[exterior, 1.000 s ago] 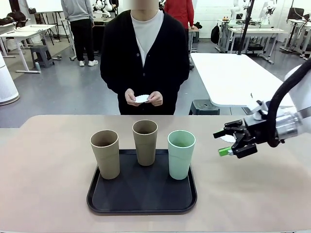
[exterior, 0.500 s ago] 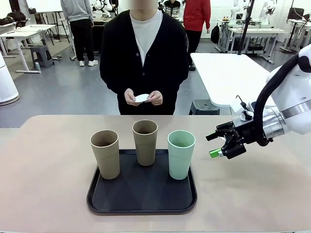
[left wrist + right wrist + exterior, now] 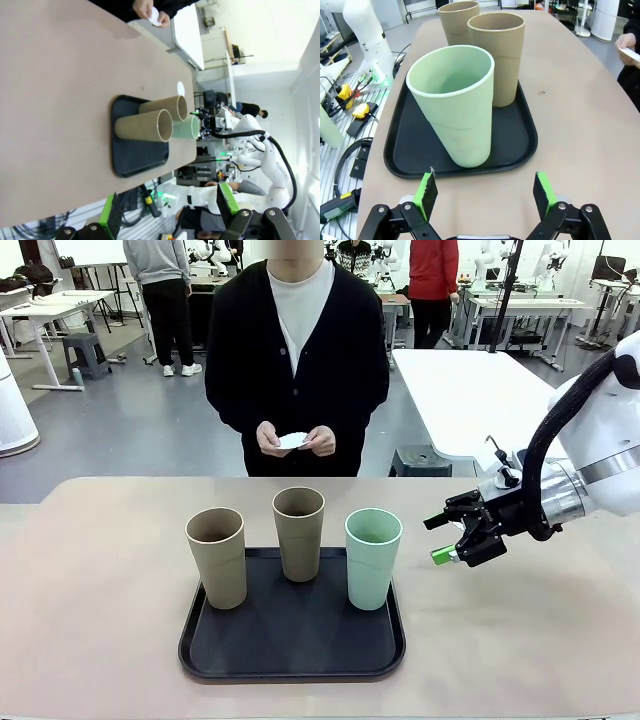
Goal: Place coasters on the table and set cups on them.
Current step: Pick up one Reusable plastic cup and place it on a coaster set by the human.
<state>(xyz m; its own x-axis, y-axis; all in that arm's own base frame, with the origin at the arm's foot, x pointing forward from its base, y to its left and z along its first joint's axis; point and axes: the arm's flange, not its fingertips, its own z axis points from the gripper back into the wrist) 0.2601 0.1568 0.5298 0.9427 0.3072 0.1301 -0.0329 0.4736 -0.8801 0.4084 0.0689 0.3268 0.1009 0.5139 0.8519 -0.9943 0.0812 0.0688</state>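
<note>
All three cups stand on the black tray (image 3: 290,655) at the middle of the surface (image 3: 100,570): two tan-brown cups (image 3: 217,558) at the tray's left and back, and the mint green cup (image 3: 373,558) at its right. None sits on a coaster yet. In the left wrist view we see one small white disc (image 3: 181,88) lying on the surface beyond the tray on the right arm's side; we take it for a coaster already laid down, though it is too small to be sure. The remaining coasters (image 3: 292,443) are with the person at the far side, held between the person's hands (image 3: 320,444). The right gripper (image 3: 437,538) hovers just beside the mint green cup, pointed at it, its jaws wide apart and holding nothing. The left gripper (image 3: 167,212) is well back from the tray, jaws apart and likewise holding nothing. We judge the task barely begun: at most one coaster is out, the others need laying, and all three cups need moving off the tray.
</note>
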